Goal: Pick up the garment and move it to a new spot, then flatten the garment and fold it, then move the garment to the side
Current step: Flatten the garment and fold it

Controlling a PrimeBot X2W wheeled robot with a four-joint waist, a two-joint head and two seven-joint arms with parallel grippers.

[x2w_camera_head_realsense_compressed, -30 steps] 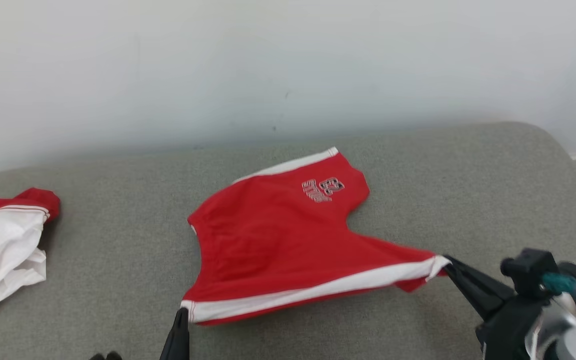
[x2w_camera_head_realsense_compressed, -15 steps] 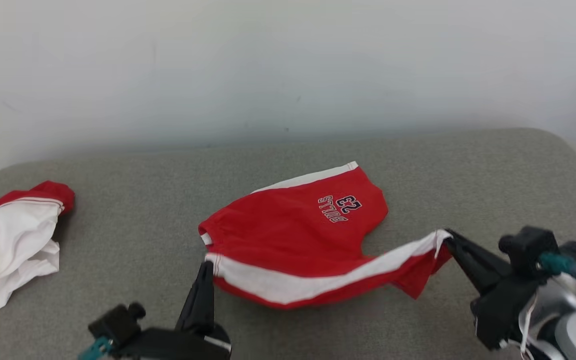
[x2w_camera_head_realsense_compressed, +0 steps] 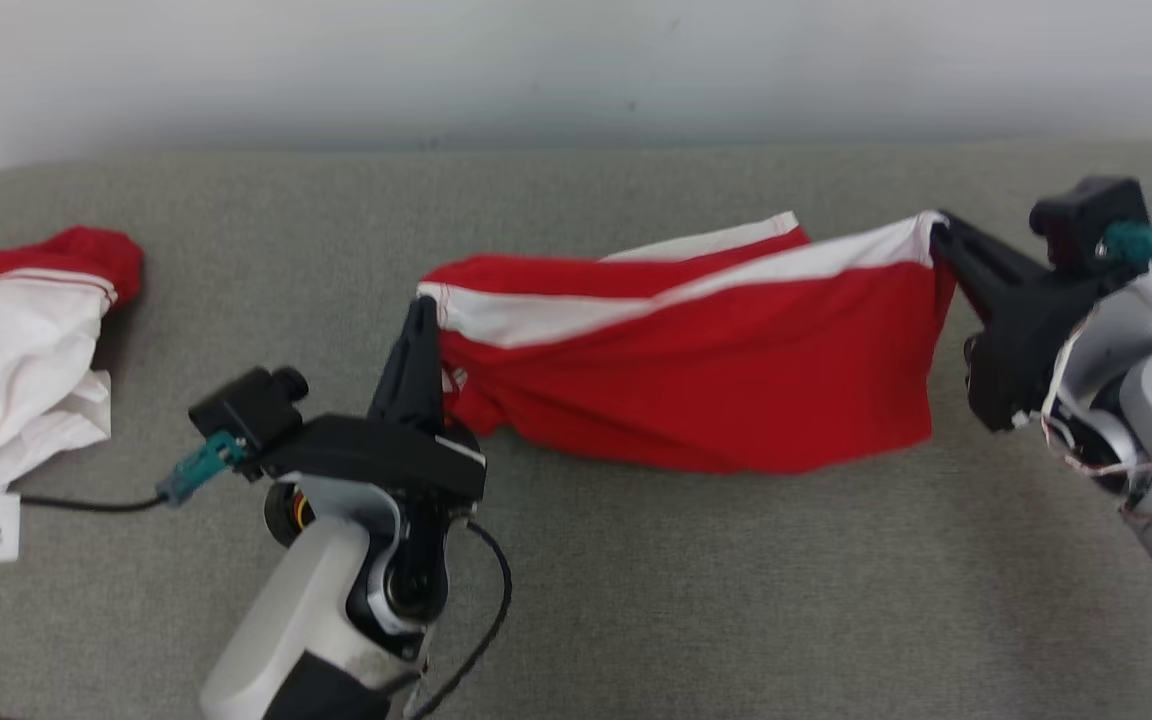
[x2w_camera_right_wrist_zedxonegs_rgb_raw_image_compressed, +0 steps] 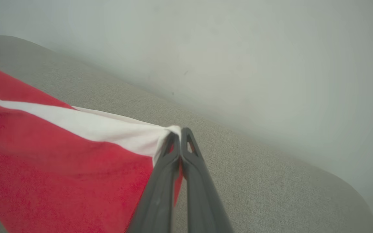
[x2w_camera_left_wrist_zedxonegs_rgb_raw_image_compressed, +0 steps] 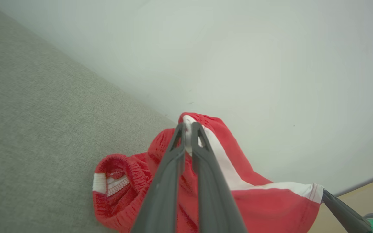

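While the red shorts [x2w_camera_head_realsense_compressed: 716, 380] hang stretched over the grey cushion [x2w_camera_head_realsense_compressed: 736, 600] in the head view, the left gripper [x2w_camera_head_realsense_compressed: 423, 308] pinches one white-striped corner and the right gripper [x2w_camera_head_realsense_compressed: 941, 225] pinches the other. From the left wrist, its fingers [x2w_camera_left_wrist_zedxonegs_rgb_raw_image_compressed: 173, 155] are clamped on the white band. From the right wrist, that gripper's fingers [x2w_camera_right_wrist_zedxonegs_rgb_raw_image_compressed: 168, 161] are pressed together on the white corner.

Garment [x2w_camera_head_realsense_compressed: 716, 390] partly lifted, hanging stretched between fingers [x2w_camera_head_realsense_compressed: 416, 360].
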